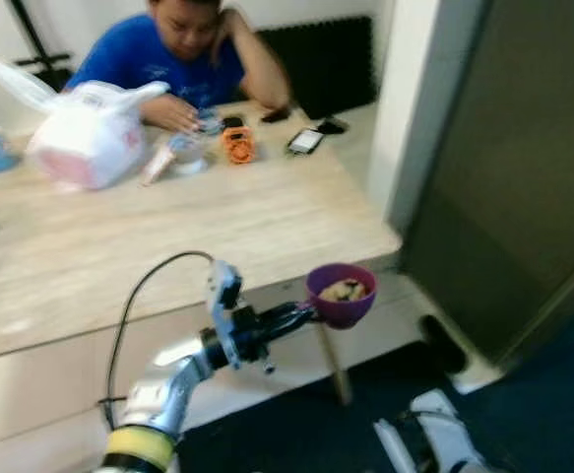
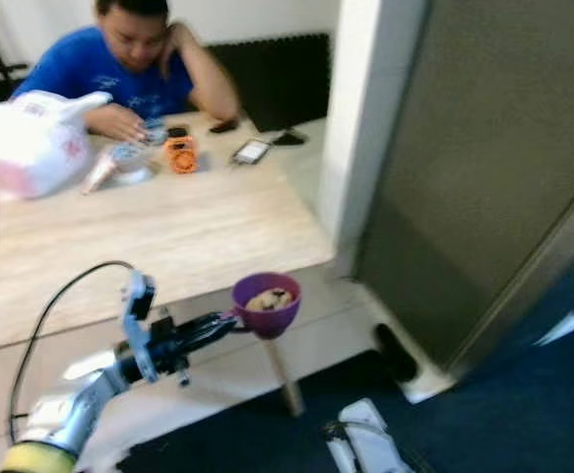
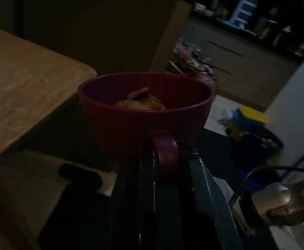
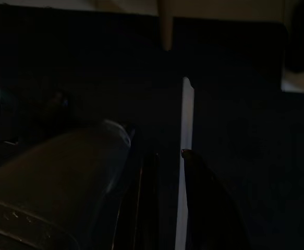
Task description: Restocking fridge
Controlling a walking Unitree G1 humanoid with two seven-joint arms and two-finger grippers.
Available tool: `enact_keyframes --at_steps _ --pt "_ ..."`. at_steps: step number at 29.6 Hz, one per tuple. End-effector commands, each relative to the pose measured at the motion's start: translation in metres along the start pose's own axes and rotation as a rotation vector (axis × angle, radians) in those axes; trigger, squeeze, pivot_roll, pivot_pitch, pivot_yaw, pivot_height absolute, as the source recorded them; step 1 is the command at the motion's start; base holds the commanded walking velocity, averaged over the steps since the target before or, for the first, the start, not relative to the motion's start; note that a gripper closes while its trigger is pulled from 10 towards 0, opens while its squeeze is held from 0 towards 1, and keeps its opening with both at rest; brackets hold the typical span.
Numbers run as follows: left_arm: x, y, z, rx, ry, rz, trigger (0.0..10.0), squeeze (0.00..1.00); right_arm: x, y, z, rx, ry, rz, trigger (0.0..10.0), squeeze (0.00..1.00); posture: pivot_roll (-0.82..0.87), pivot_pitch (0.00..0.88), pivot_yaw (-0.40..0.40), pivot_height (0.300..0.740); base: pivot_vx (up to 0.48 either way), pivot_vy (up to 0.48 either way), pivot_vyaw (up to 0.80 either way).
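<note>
My left gripper (image 1: pixel 304 312) reaches forward past the table's front edge, shut on the handle of a purple bowl (image 1: pixel 341 294). The bowl is upright and holds some brownish food (image 3: pixel 139 99). In the left wrist view both black fingers (image 3: pixel 147 198) clamp the bowl's handle (image 3: pixel 165 152). A tall dark grey door panel (image 1: pixel 508 187), which may be the fridge, stands to the right, beyond the bowl. The right wrist view is very dark; my right gripper (image 4: pixel 167 203) hangs low over dark floor, with a dim rounded clear object (image 4: pixel 63 172) beside it.
A light wooden table (image 1: pixel 168 236) lies ahead on the left. A person in a blue shirt (image 1: pixel 168 54) sits behind it. On it are a white plastic bag (image 1: pixel 85 138), an orange object (image 1: pixel 237 145) and a phone (image 1: pixel 305 141). A white pillar (image 1: pixel 414 108) borders the door.
</note>
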State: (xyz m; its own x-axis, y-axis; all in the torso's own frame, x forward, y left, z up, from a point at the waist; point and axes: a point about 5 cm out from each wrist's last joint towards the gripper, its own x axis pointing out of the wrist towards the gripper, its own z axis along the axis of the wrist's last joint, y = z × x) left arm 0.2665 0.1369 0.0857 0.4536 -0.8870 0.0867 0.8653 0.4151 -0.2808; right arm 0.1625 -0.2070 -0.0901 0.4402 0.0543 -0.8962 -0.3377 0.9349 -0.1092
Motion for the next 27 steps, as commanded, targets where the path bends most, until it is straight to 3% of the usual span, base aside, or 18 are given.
enact_keyframes --at_steps 1,27 --pt "0.0041 0.0010 0.0066 0.021 -0.023 -0.016 10.0 0.00 -0.0003 -0.0017 0.0009 0.004 -0.008 -0.006 10.0 0.00 -0.06 0.000 -0.003 0.740 0.000 0.000 0.00" --pt "0.0102 -0.0055 0.0032 -0.002 -0.020 -0.077 10.0 0.00 -0.0002 -0.0022 0.0025 0.015 -0.014 -0.006 10.0 0.00 -0.06 0.000 0.000 0.740 0.000 -0.447 0.00"
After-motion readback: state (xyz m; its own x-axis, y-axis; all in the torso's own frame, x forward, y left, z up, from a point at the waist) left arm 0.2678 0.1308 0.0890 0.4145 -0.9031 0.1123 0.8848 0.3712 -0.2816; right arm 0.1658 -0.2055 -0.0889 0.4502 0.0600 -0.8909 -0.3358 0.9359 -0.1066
